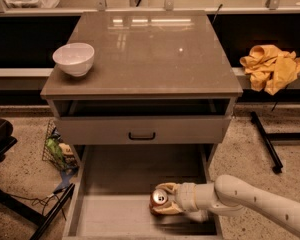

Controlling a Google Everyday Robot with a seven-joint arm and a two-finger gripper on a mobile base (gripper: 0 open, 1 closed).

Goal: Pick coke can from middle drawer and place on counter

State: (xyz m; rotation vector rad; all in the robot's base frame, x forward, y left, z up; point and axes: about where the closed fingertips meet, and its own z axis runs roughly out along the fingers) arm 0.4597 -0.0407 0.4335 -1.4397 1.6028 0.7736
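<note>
The coke can, red with a silver top, stands on the floor of the pulled-out middle drawer, right of its centre. My gripper reaches in from the lower right on a white arm, and its pale fingers are closed around the can's sides. The counter, a glossy grey-brown slab, tops the cabinet above.
A white bowl sits at the counter's left edge. The drawer front with a black handle overhangs the open drawer. A yellow cloth lies on the right ledge. A wire basket and a black chair base stand at left.
</note>
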